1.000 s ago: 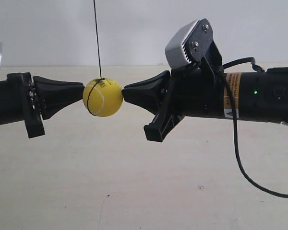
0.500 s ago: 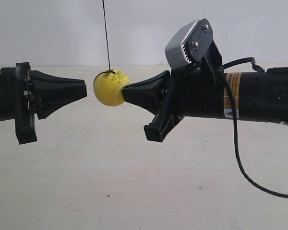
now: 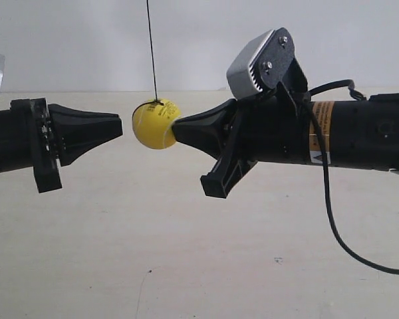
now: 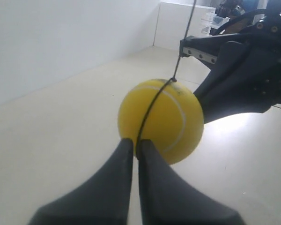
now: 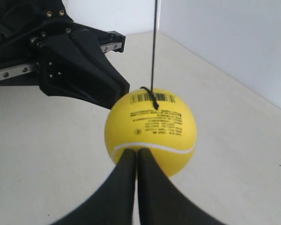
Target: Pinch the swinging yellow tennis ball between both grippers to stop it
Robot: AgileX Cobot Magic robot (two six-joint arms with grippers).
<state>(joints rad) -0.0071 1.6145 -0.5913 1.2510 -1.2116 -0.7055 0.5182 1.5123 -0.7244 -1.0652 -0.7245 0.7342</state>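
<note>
The yellow tennis ball (image 3: 155, 125) hangs on a thin black string (image 3: 151, 50) between two black wedge jaws. My right gripper (image 3: 175, 129), the arm at the exterior view's right, is shut with its tip against the ball. My left gripper (image 3: 120, 126), at the exterior view's left, is shut too, with a small gap between its tip and the ball. In the left wrist view the ball (image 4: 161, 119) sits just past my tips (image 4: 136, 142). In the right wrist view the ball (image 5: 151, 129), label up, rests at my tips (image 5: 136, 151).
A black cable (image 3: 332, 219) loops down from the arm at the exterior view's right. A silver-grey box (image 3: 253, 63) tops that arm. Below lies a pale flat surface (image 3: 186, 266), with a white wall behind.
The ball has shifted right and slightly up, and the left tip that touched it now stands apart. The left arm ended up almost where it was. The right arm barely moved.
</note>
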